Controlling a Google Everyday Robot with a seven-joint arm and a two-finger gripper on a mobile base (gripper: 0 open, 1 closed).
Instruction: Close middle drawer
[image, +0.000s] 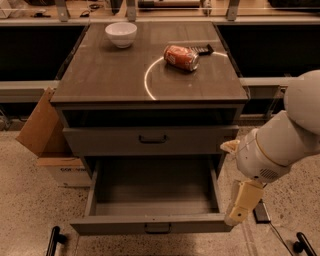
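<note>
The middle drawer is pulled far out of the grey cabinet. Its deep plain box is empty, and its low front panel carries a small dark bar handle. My gripper hangs cream-coloured from the white arm, pointing down. It is just right of the drawer's front right corner, at the height of the front panel. I cannot tell whether it touches the drawer.
Above it, a drawer with a taller front stands slightly out. On the cabinet top lie a white bowl, an orange can on its side and a small dark object. A cardboard box stands left. A black device lies on the floor at right.
</note>
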